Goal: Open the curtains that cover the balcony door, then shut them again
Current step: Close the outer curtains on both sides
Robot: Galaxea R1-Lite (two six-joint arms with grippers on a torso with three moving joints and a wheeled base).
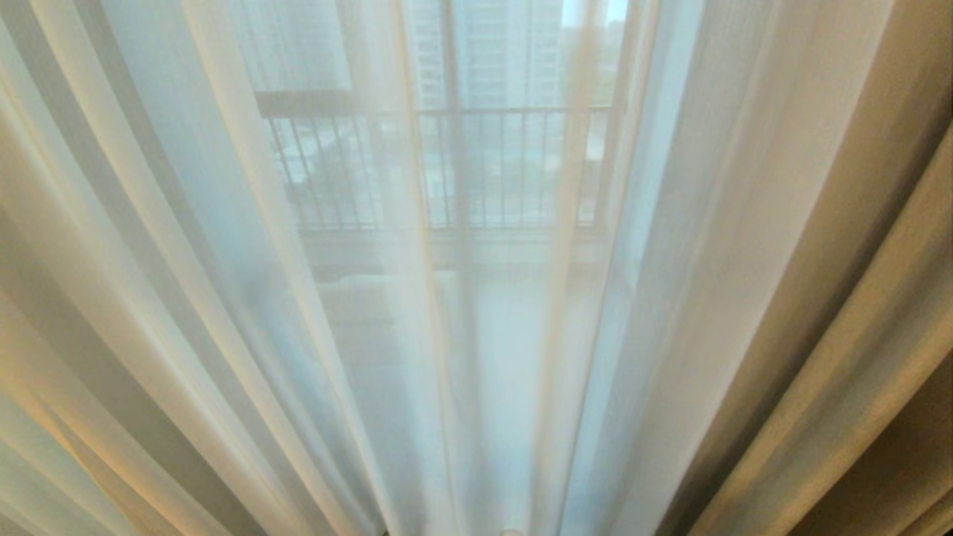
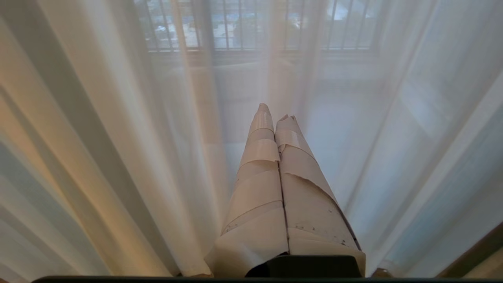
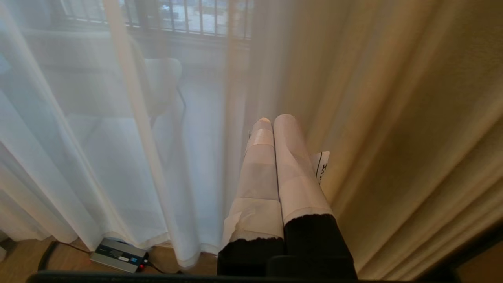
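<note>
The curtains [image 1: 223, 298] hung fully drawn across the balcony door [image 1: 454, 149], whose dark frame showed dimly through the sheer cloth. The left hand [image 2: 275, 114] and right hand [image 3: 277, 120] both had their fingers pressed together, holding nothing, just short of the pleats. Opening would go best by spreading one hand, pinching a fold near the middle seam and drawing sideways. No containers appeared.

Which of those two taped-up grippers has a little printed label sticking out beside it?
The right gripper: a small white tag with black print pokes out beside its shut fingers. The left gripper, also shut, shows only tape.
</note>
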